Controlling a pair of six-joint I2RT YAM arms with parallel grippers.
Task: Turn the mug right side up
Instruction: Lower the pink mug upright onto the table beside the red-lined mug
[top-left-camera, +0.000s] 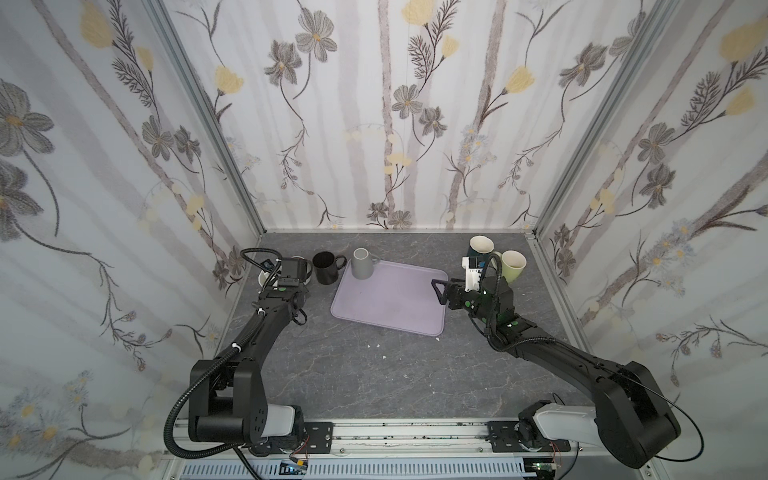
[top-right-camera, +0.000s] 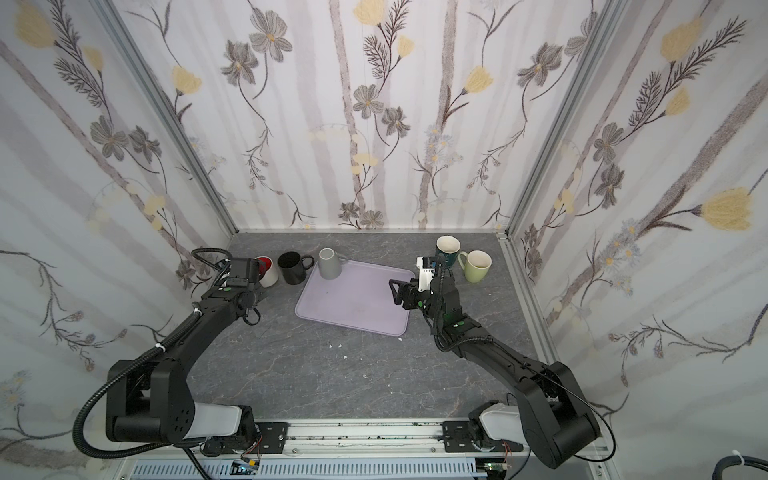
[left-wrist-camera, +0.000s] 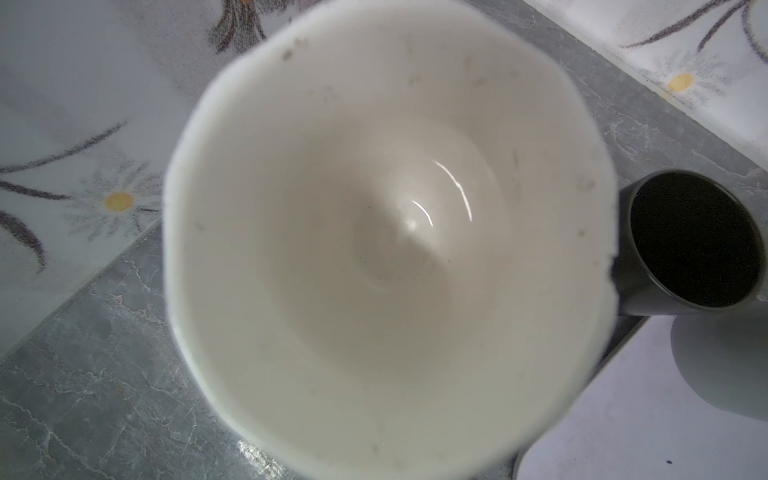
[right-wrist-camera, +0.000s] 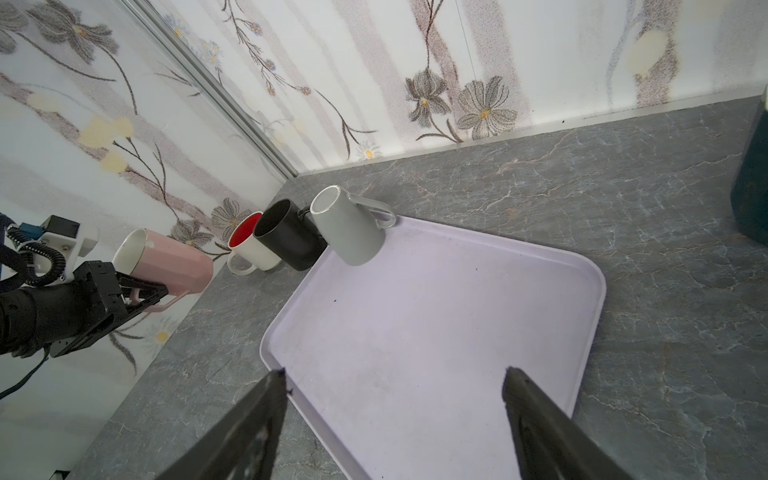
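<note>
The pink mug (right-wrist-camera: 174, 266) looks lifted off the surface (right-wrist-camera: 623, 187) and tilted, near the wall beside the red-lined mug (right-wrist-camera: 249, 245). My left gripper (right-wrist-camera: 141, 296) is clenched on its handle. I'd roll my wrist until the mouth faces up, lower it clear of its neighbours, then let go. My right gripper (right-wrist-camera: 395, 374) hangs spread over the tray (right-wrist-camera: 415, 311).

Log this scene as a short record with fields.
left gripper: shut on pink mug handle
pink mug: white inside, mouth facing left wrist camera
right gripper: open, empty, over tray
grey mug: on tray's far left corner, apparently upside down
black mug: upright on table, beside tray
other mugs: red-lined mug at left; dark green mug, light green mug at right
</note>
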